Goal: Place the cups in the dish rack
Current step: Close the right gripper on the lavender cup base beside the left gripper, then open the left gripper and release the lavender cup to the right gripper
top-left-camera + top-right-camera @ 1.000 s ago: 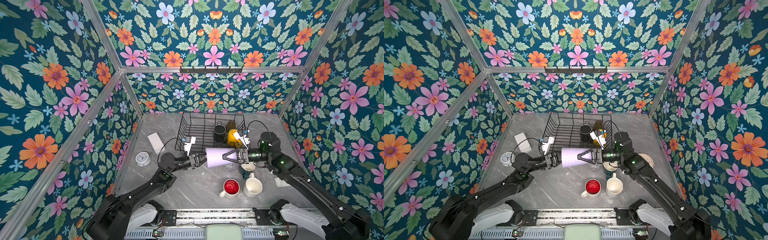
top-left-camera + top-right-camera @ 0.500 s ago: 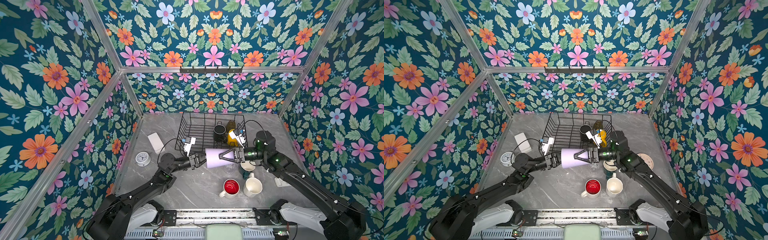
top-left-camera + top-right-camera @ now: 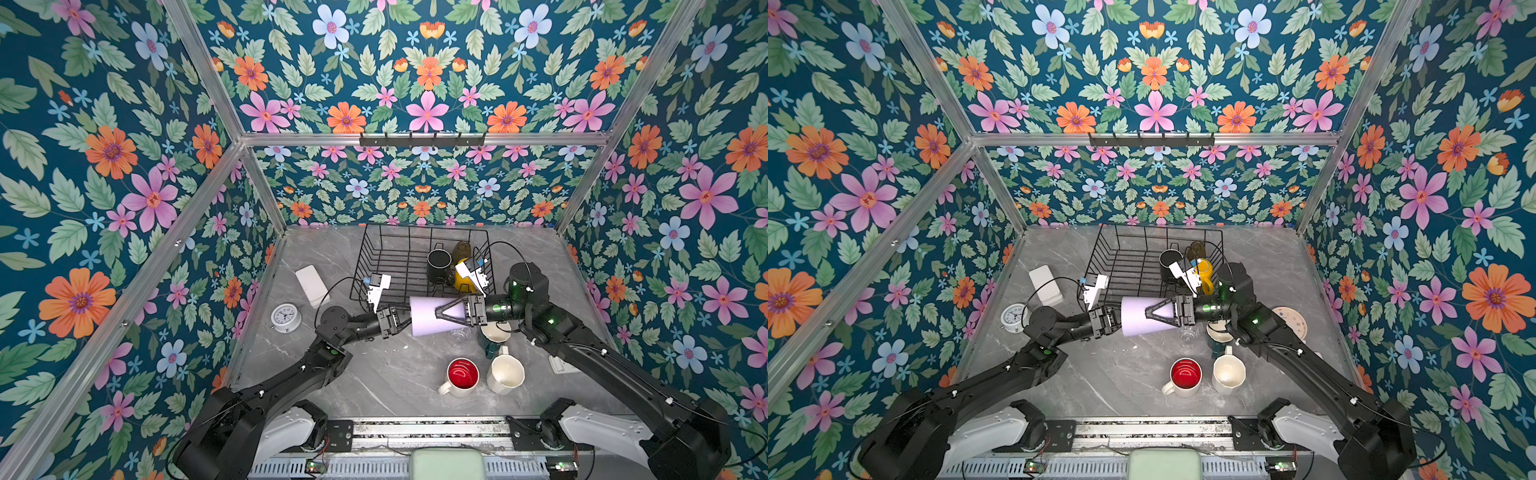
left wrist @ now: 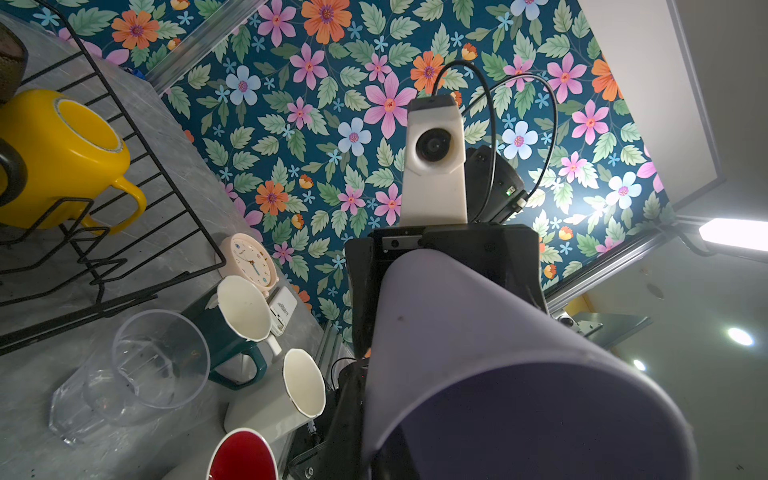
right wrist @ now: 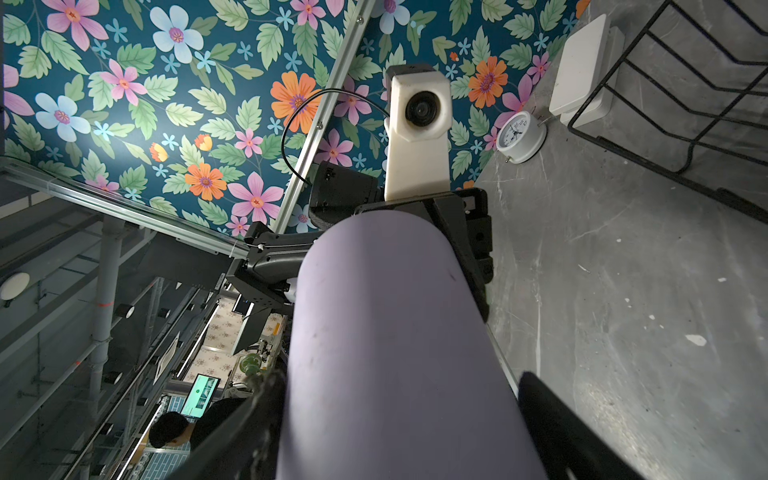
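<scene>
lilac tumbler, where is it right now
In both top views the lilac tumbler hangs sideways above mid-table, just in front of the dish rack, between the left gripper and right gripper.

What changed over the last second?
The right gripper slid leftward, farther over the lilac tumbler; its jaws straddle the narrow end, not visibly clamped. The left gripper stayed shut on the tumbler's rim, holding it sideways near the dish rack. Nothing else moved.

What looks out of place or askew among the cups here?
Only the lilac tumbler: it hangs sideways in the air before the dish rack, the left gripper pinching its rim, the right gripper straddling its base. Nothing spilled or broken shows.
</scene>
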Controlling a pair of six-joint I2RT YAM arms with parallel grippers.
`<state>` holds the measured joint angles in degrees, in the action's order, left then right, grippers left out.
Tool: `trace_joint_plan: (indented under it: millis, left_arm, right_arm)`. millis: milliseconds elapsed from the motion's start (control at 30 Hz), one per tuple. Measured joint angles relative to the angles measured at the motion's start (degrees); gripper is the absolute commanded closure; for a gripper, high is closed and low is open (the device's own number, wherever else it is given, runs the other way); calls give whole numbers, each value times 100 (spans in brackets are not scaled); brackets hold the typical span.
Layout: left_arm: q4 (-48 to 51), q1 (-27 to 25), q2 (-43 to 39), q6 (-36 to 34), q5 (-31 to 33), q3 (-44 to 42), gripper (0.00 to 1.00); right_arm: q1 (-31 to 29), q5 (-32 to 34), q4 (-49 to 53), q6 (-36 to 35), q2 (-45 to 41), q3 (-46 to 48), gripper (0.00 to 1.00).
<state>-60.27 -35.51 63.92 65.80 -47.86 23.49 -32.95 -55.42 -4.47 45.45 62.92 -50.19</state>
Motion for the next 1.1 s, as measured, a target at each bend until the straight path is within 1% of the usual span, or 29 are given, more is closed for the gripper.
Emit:
trace_joint_plan:
  millis: [167,200,233,333,367,633,800,867,1000,1100]
  left_arm:
    - [-164,0,79,74,-13,13,100]
    - [-205,-2,92,109,-15,13,100]
    - [-262,-2,105,129,-15,13,100]
    - [-417,-2,151,181,-13,2,100]
    - [-448,-2,162,203,-11,-7,100]
    - [-645,-4,219,299,-15,9,100]
    - [-673,-4,216,302,-2,0,100]
    - [-691,-4,212,317,13,-11,100]
    - [-741,-4,212,343,15,-11,100]
    - [-802,-4,214,420,20,-20,100]
  right_arm:
    - [-13,-9,-15,0,-42,37,31]
    - [-13,-11,-17,2,-48,37,31]
    - [-17,-11,-24,4,-63,39,30]
    - [-20,-7,-74,13,-92,66,20]
    - [-20,0,-87,33,-109,81,19]
    - [-26,55,-59,74,-234,125,16]
    - [-31,55,-90,90,-264,142,24]
    - [-37,52,-125,109,-264,153,31]
    - [-37,35,-170,151,-269,160,39]
    - [-37,35,-186,192,-273,160,50]
